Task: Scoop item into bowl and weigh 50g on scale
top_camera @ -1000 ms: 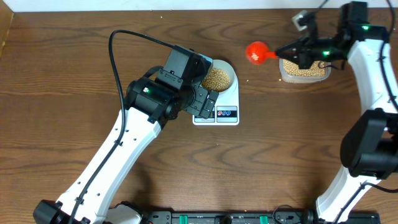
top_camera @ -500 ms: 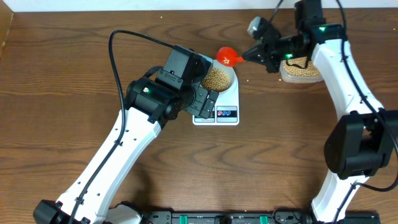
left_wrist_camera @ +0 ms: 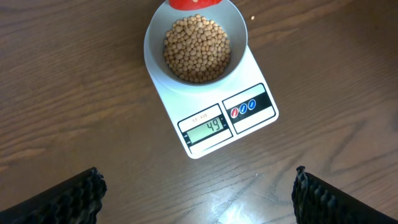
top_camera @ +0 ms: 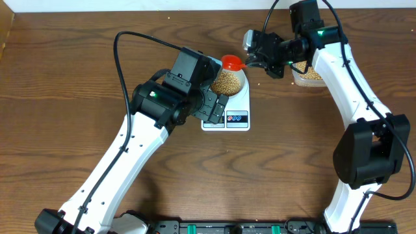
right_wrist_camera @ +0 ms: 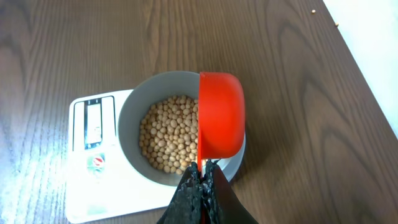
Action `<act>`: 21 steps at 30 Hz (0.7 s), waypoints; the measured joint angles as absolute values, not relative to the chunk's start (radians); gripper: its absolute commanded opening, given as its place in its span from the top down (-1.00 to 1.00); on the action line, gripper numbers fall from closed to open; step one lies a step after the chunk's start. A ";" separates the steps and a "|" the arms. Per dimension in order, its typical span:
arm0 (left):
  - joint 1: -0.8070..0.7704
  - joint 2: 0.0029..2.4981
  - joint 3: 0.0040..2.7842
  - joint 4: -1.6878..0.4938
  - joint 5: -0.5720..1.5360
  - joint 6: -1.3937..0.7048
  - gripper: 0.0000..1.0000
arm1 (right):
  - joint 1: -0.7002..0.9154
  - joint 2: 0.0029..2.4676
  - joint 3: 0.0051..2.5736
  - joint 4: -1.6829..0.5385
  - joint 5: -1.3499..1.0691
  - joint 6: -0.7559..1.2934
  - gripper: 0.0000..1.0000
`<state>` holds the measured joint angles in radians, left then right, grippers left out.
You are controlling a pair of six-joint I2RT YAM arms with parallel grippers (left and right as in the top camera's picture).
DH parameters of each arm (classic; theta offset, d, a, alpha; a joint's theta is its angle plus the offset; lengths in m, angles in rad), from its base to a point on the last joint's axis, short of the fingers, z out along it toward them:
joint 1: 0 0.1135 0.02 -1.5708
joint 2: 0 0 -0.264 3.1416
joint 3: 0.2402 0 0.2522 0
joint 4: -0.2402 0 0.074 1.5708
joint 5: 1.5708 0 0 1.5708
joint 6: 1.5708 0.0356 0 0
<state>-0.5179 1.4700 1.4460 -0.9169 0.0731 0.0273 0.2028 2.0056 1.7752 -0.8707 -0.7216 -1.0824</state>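
Observation:
The pale bowl point(top_camera: 242, 70) sits on the white scale point(top_camera: 226, 119) and holds tan beans point(top_camera: 226, 81). In the left wrist view the bowl point(left_wrist_camera: 155, 37) of beans point(left_wrist_camera: 196, 48) is on the scale point(left_wrist_camera: 261, 124), whose display point(left_wrist_camera: 205, 127) reads 49. My right gripper point(top_camera: 255, 60) is shut on the handle of a red scoop point(top_camera: 231, 62), tipped on its side over the bowl's far rim; the right wrist view shows the gripper point(right_wrist_camera: 200, 177), the scoop point(right_wrist_camera: 221, 115) and the beans point(right_wrist_camera: 168, 134). My left gripper point(left_wrist_camera: 196, 193) is open and empty above the table in front of the scale.
A clear plastic tub point(top_camera: 307, 77) with more beans stands right of the scale, partly hidden by my right arm. A few stray beans lie on the table near the far edge point(right_wrist_camera: 313, 11). My left arm point(top_camera: 159, 101) hangs beside the scale's left side.
My right gripper has carried the red scoop leftward from beside the tub to over the bowl's rim and tipped it sideways. The left arm has not moved.

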 measured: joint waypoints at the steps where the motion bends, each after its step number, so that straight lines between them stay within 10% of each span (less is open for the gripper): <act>1: -0.518 1.470 1.446 -0.916 0.073 0.027 -0.96 | 0.202 2.006 1.775 -0.871 -0.719 -1.085 0.98; 21: -0.518 1.470 1.446 -0.917 0.073 0.027 -0.96 | 0.203 2.006 1.775 -0.872 -0.733 -1.090 0.98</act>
